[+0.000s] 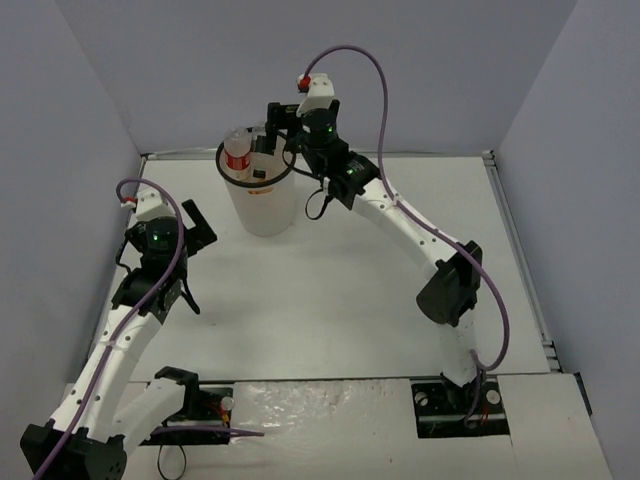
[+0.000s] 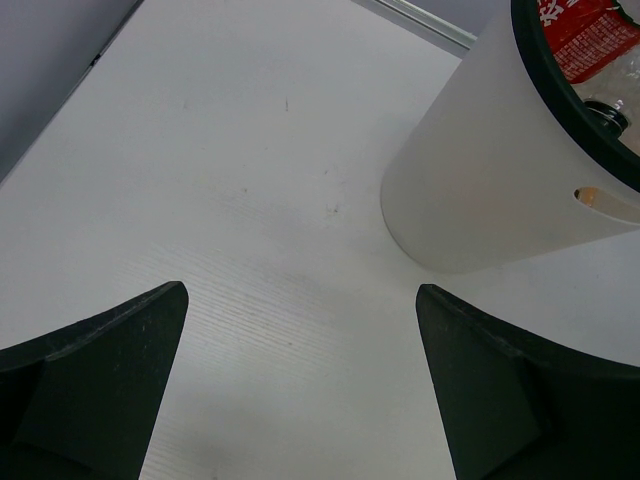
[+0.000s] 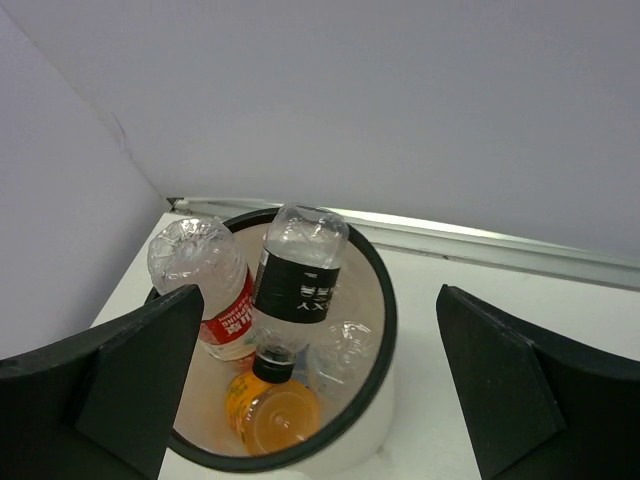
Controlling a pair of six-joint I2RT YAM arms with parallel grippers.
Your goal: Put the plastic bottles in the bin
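Note:
The white bin with a black rim stands at the back of the table. Inside it are a red-label bottle, a dark-label clear bottle cap down, a plain clear bottle and an orange bottle. My right gripper hovers just above the bin, open and empty. My left gripper is open and empty, well above the table left of the bin. The bin and the red-label bottle also show in the left wrist view.
Grey walls close in the table at the back and on both sides. A metal rail runs along the back edge behind the bin. The right arm's cable loops above the bin area.

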